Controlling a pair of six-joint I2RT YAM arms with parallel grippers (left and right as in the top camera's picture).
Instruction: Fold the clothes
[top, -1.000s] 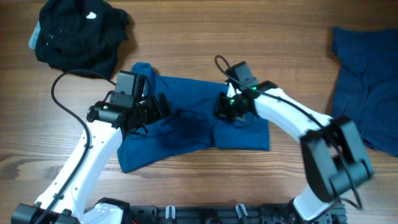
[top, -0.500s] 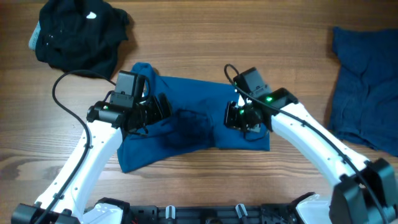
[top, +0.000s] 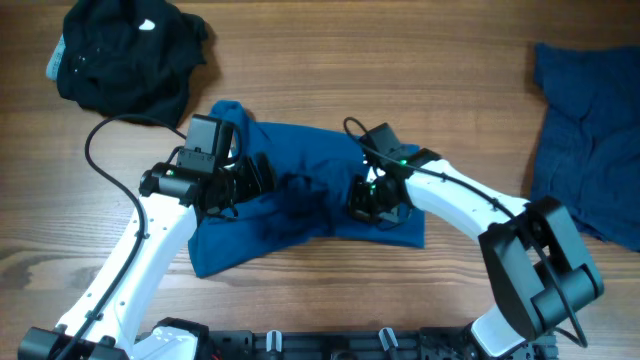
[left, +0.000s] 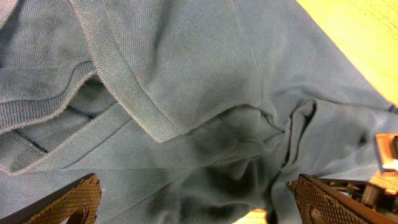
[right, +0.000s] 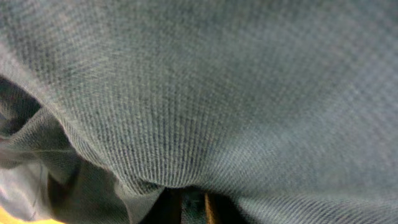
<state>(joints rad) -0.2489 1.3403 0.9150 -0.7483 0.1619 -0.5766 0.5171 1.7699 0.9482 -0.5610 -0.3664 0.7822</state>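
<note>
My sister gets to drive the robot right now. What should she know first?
Left gripper: open, over the blue shirt near its collar.
Right gripper: down on the shirt's right part. Cloth fills its camera, so its grip is unclear.
Black garment: bunched at the top left of the table in the overhead view. The dark blue garment is at the right edge.
Done: shirt laid out mid-table, rumpled, with no neat fold.
Left: fold it, then the other two.
</note>
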